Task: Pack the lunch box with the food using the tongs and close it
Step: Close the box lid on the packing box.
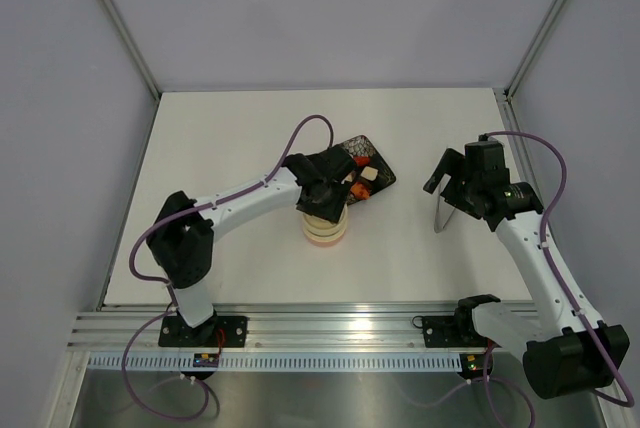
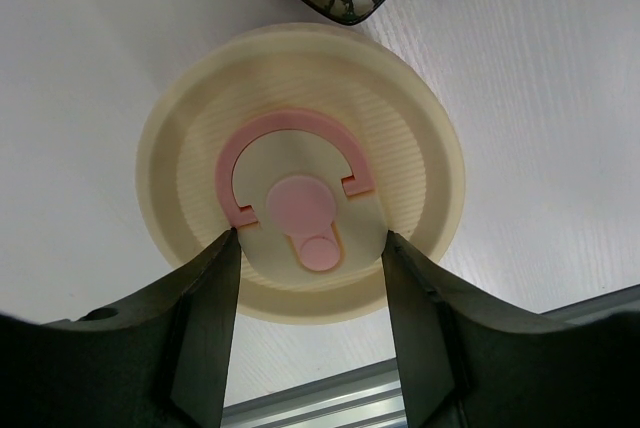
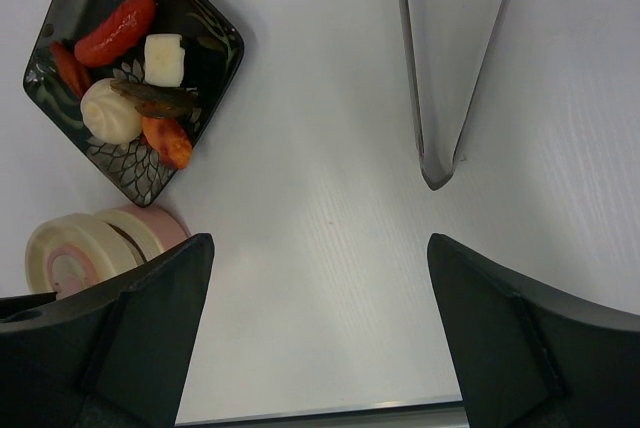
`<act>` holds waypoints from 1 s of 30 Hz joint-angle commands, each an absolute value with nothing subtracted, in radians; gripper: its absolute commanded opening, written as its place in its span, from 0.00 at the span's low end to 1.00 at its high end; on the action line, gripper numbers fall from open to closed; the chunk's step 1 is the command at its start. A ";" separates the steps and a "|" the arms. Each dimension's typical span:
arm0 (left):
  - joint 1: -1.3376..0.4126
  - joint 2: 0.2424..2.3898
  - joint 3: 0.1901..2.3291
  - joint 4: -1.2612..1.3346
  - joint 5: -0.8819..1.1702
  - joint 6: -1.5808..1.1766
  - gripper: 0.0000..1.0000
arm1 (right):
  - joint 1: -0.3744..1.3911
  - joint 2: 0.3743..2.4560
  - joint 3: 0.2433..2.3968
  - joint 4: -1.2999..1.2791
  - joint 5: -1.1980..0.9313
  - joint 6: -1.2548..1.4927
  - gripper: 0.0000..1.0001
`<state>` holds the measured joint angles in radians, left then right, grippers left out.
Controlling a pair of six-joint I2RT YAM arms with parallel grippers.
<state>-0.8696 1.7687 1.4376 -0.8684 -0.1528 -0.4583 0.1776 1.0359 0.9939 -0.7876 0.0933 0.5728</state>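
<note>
- Black fingers [image 2: 215, 298] of the left gripper [image 2: 312, 236] stand partway apart. They press on either side of the raised middle of the lid [image 2: 300, 98], clamped on it.
- Cream in colour, the lid faces the left wrist camera flat on. Its broken pink ring and pink tab lie between the two fingertips.
- From the right wrist, the lid shows just off to the 9 o'clock side of the tub [image 3: 150, 228], with a dark sliver between them. The tub has a pinkish wall.
- Seen from above, the black patterned tray [image 3: 205, 23] lies just beside the tub at 1 o'clock.
- On the tray, a red sausage [image 3: 117, 28] sits toward the 11 o'clock corner, with a pale cube [image 3: 165, 58] just beside it at 4 o'clock.
- A pale round ball [image 3: 110, 113] lies at 7 o'clock from the cube, and an orange piece [image 3: 168, 140] sits near the tray's 6 o'clock corner.
- A dark strip [image 3: 160, 98] lies between the ball and the cube; what it is I cannot tell.
- The right gripper [image 3: 320, 243] hovers over the white table [image 3: 320, 148], its jaws wide apart and holding nothing.
- The tongs [image 3: 436, 173] lie flat on the table at 1 o'clock from the right gripper, apart from it. Their joined end points toward the gripper and the two thin metal arms spread away toward 12 o'clock.
- From above, the tongs lie well apart from the tray, at its 3 o'clock.
</note>
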 commanded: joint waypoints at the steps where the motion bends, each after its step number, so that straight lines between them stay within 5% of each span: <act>1: -0.873 1.778 1.467 -0.831 -0.150 -0.434 0.00 | 0.186 1.020 0.999 -0.788 0.109 0.575 0.95; 30: -0.873 1.801 1.387 -0.810 -0.117 -0.370 0.00 | 0.192 1.051 0.925 -0.704 -0.067 0.603 0.95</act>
<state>-0.8700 1.8000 1.3960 -0.8345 -0.1379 -0.4118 0.1780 1.0451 0.9554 -0.7704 0.0299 0.5785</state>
